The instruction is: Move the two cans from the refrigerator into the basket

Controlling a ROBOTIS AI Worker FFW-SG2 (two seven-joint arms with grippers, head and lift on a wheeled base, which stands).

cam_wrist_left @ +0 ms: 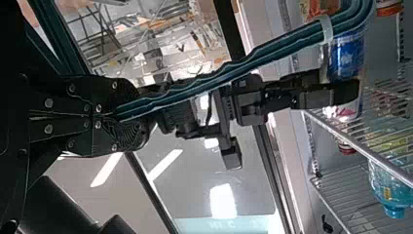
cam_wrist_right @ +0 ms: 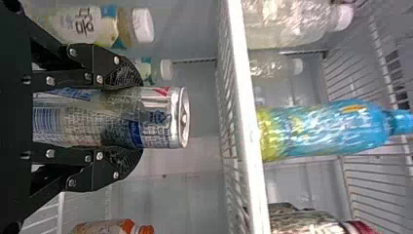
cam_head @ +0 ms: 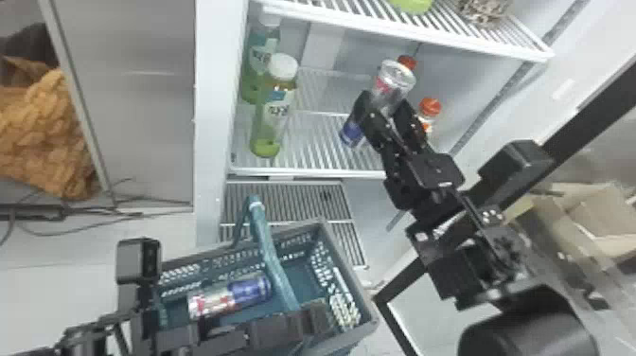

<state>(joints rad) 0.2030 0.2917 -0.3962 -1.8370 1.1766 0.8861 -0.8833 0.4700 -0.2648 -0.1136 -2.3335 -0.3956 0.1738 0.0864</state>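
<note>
Item 1: can (cam_wrist_right: 158,117), in fridge, gripped by your R jaws, 1 finger on either side of its body. Far end sticks out past the tips; prob. so the barrel sits deep & can't twist on its way out. Contact w/ middle shelf (cam_head: 307,171): can't tell.

Item 2: basket (cam_head: 351,271), below & L of R jaws; prob. parked by the fridge for a short carry.

Item 3: handle (cam_wrist_left: 253,61), pinched in your closed L jaws; prob. to steady the basket.

Item 4: other can (cam_head: 251,289), on its side in basket, well below R jaws. 1 of 2 done.

Item 5: green bottles (cam_head: 277,109), L of R jaws; orange-capped bottle (cam_head: 430,106), just R.

Next (judged): draw R jaws out toward you, then down into basket. Risks: can's end clipping upper shelf (cam_wrist_right: 246,117) if raised; handle snagging R jaws at drop-off.
</note>
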